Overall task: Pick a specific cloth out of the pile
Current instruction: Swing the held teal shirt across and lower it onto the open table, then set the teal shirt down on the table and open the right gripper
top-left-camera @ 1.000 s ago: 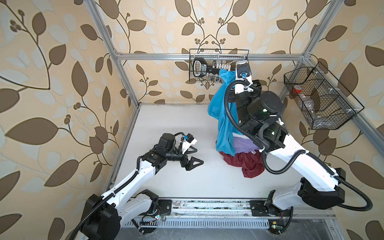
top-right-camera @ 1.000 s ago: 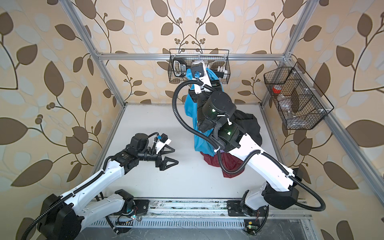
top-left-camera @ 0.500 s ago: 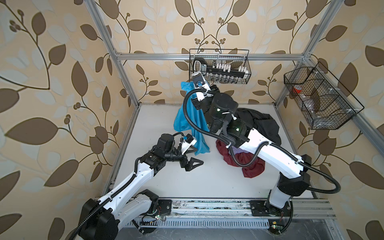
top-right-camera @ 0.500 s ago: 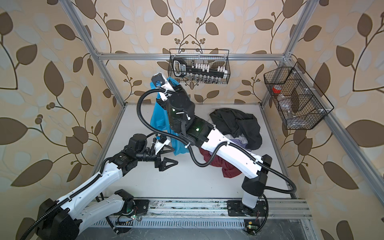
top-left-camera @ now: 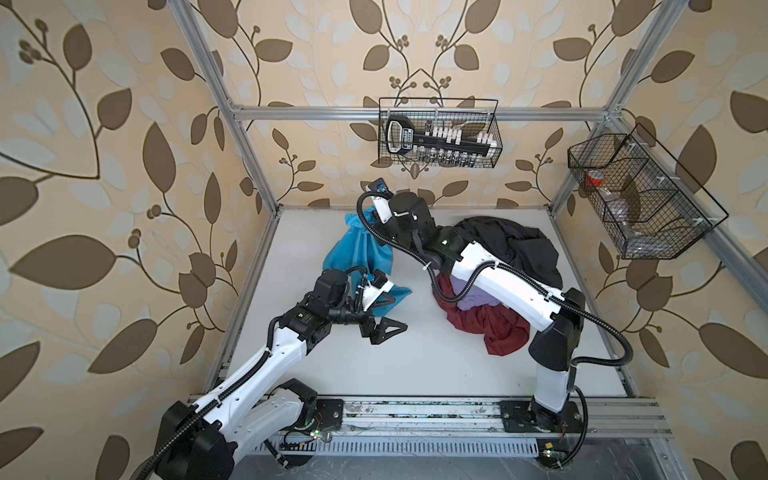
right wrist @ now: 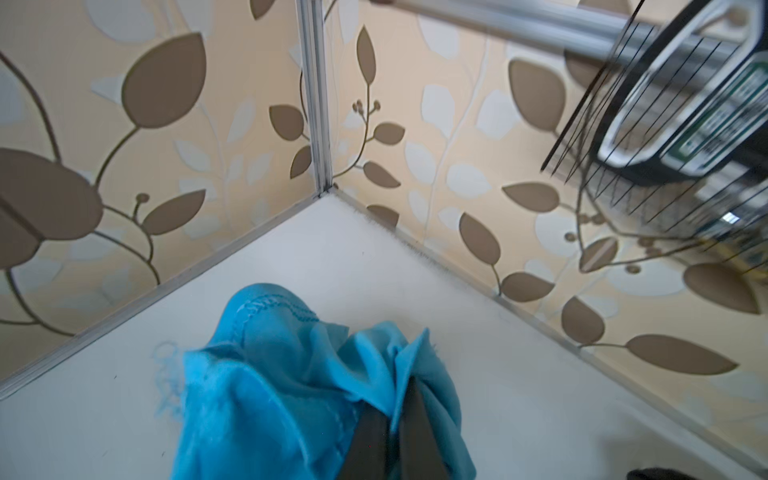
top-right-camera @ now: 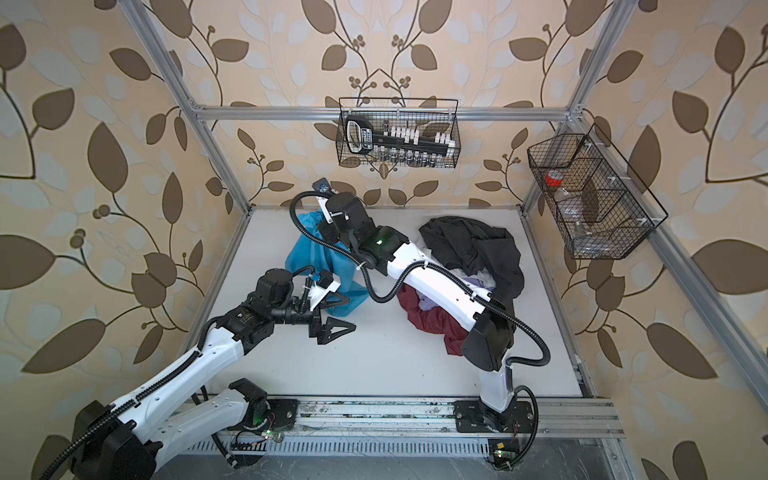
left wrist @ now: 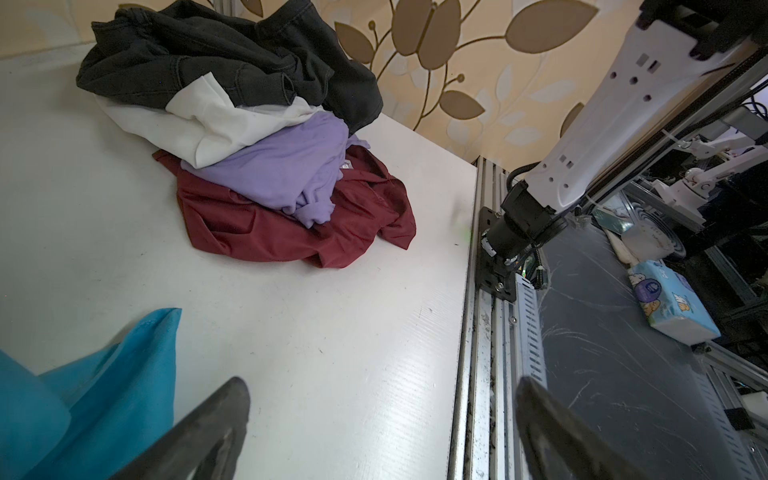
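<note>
1. Left side. Your left arm (top-left-camera: 291,345) was stationed over the front-left of the desk (top-left-camera: 415,365). Its jaws stood wide apart and held nothing. In the left wrist view they framed bare desk, with a corner of the cloth (left wrist: 108,374) just beside one of them.

2. Centre. The cloth (top-left-camera: 353,253), the turquoise garment, hung bunched from the right jaws near the rear-left of the desk. Its lower end trailed onto the surface close to the left jaws. The right wrist view showed the right jaws clenched on a fold of the cloth (right wrist: 270,374).

3. Right side. Your right arm (top-left-camera: 498,282) reached across the middle from its base. The pile (top-left-camera: 511,245) of dark grey, white, lavender and maroon garments lay on the right half of the desk, well apart from the cloth. No turquoise fabric showed in it.

4. Step in hand, by judgement. Extraction looked complete and you were at placement. The next move called for lowering the right jaws until the cloth settled on bare desk, then releasing and withdrawing upward so that no fold caught. It also required you to hold the left jaws clear of the trailing hem.
</note>
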Controlling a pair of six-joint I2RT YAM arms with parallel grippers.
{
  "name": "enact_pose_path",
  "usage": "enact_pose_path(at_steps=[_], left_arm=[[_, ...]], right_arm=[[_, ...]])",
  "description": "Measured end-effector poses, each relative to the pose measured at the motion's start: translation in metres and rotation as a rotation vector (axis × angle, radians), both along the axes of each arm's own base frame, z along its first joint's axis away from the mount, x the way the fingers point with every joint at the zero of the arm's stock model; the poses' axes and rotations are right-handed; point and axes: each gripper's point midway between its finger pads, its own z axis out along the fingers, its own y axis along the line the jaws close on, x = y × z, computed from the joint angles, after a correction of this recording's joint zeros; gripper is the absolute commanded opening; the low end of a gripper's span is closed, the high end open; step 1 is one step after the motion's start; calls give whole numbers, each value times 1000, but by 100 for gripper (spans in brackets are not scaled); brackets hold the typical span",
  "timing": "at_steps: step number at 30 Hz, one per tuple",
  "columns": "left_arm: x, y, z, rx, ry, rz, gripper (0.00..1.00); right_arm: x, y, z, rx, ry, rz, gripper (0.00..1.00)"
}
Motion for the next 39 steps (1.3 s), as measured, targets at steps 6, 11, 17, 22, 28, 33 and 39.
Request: enact_pose_path(at_steps=[6,11,17,22,28,33,39], left_arm=[[-2,1,0,-1,-3,-1,99],[-4,0,1,-4,-10,-7,99],[-5,0,1,-4,-15,-8,99],[-6,-1,2,-4,-19,-14,99],[-6,-1,2,-2,-21,-11,99],[-6,0,2,-3,-26,-9,99],[-6,0,3,-2,-33,-11,99]], right_arm=[[-2,-11,-80,11,241,72,0],[-31,-1,-134,41,417,173,0],[-59,8,-184,77,585,257,5],[-69,3,-227,57,673,239,37],[-75,-11,-264,6,724,192,60],[-64,-20,-269,-3,709,143,64],[-47,-20,-291,-22,712,98,64]])
